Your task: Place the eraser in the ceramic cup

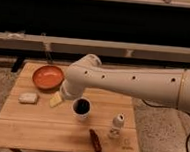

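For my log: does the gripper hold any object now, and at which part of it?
It cannot be told. The gripper sits just above and left of the ceramic cup, mostly hidden by the arm. Something dark, possibly the eraser, shows inside the cup.

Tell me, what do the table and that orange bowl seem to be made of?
The table looks like pale wood with a matte finish: plank seams run along it. The orange bowl has one flat, even colour, perhaps plastic or glazed ceramic. The gripper is hidden behind the arm, above the ceramic cup.
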You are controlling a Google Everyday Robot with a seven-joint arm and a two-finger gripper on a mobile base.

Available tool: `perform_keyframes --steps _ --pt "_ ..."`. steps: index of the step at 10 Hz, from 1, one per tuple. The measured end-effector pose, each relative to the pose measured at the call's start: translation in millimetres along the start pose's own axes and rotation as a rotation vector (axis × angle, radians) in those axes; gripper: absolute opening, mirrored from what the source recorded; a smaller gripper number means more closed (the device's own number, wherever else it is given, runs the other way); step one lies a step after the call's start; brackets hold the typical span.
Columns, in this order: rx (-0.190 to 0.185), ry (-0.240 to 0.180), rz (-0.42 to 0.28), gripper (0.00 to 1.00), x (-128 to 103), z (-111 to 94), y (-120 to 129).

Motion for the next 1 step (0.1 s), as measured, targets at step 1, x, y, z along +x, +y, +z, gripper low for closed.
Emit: perform_keyframes --steps 1 --pt "-0.001 0.001 -0.002 0.80 -0.4 0.5 1.3"
